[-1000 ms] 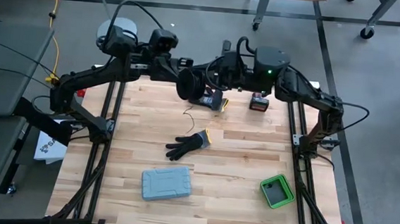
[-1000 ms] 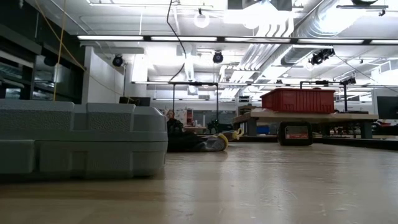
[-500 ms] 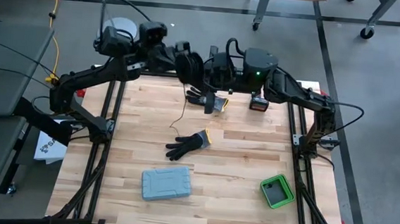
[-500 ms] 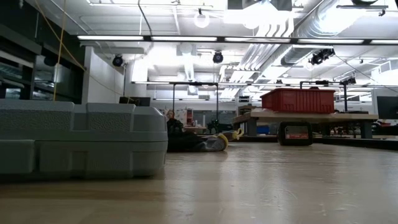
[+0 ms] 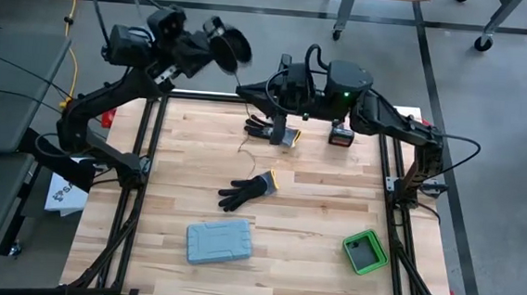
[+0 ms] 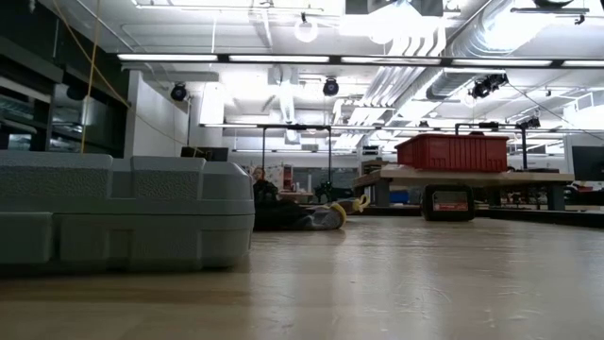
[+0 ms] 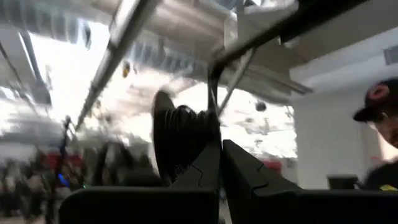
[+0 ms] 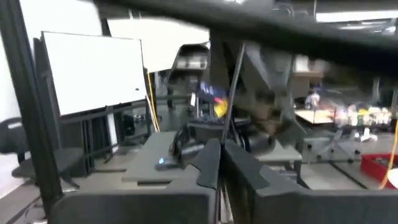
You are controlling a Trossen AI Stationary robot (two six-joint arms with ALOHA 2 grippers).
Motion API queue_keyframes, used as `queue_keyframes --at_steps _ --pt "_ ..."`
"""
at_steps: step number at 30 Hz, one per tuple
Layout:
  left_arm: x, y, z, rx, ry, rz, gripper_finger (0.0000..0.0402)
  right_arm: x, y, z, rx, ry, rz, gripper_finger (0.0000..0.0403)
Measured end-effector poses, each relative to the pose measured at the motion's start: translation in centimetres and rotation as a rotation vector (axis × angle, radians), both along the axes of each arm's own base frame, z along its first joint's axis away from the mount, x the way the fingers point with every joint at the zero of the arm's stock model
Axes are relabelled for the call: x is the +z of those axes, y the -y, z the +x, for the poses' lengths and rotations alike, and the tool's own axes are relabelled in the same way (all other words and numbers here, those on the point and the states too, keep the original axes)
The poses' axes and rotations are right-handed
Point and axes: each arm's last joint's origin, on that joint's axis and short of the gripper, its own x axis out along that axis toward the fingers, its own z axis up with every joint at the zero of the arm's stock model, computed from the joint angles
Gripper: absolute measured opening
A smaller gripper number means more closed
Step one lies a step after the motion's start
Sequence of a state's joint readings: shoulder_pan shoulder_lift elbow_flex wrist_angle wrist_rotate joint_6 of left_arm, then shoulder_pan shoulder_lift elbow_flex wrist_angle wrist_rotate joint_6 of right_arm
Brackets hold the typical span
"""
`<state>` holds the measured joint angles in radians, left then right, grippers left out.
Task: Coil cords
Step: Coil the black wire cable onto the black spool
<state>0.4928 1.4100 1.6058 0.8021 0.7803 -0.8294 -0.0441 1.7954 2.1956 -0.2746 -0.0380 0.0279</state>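
Note:
The cord is a thin dark wire, partly wound on a small black spool with two round flanges, which also shows in the left wrist view (image 7: 180,140). My left gripper (image 5: 222,44) is shut on the spool, raised high beyond the table's far left edge. My right gripper (image 5: 249,93) is shut on the wire strand (image 8: 233,87) above the far edge. The wire's loose tail (image 5: 243,144) hangs down to the table. Neither gripper shows in the low view. My left gripper (image 7: 221,155) holds the two-flanged spool at its rim (image 7: 198,149), beside the shut fingertips. The spool stands on edge and is lifted well clear of the table. A thin strand (image 7: 212,81) runs on from it. My right gripper (image 8: 221,152) pinches the single thin strand (image 8: 227,127) between its shut fingertips, level, fingers pointing toward the table's left. The strand runs on from the fingertips toward the spool; its other part hangs slack toward the table.
Two black gloves lie on the table, one at the far middle (image 5: 274,130) and one at the middle (image 5: 249,191). A grey case (image 5: 220,242) and a green box (image 5: 365,251) sit near the front, and a red-black block (image 5: 342,134) at the far right. A person's capped head (image 7: 379,124) shows beyond.
My left gripper has risen and gone toward the table's far left, past the far edge, carrying the spool with it. The wire's loose tail still lies on the table at the far middle. My right gripper has stayed about where it was.

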Motion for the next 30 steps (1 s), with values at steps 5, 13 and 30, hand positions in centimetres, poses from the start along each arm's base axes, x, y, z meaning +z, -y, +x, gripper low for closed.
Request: queue_keyframes --at_steps 5,13,30 --pt "0.7 0.2 -0.8 0.079 0.093 -0.006 0.0 -1.1 0.5 0.5 -0.024 -0.081 0.005 0.006" --pt "0.8 0.2 -1.0 0.113 0.108 0.008 0.0 -2.6 1.1 1.8 -0.173 -0.143 -0.032 0.0137" --pt "1.1 0.1 -1.7 0.162 0.137 0.015 0.0 -5.1 1.6 4.6 -0.273 -0.184 -0.095 0.0143"
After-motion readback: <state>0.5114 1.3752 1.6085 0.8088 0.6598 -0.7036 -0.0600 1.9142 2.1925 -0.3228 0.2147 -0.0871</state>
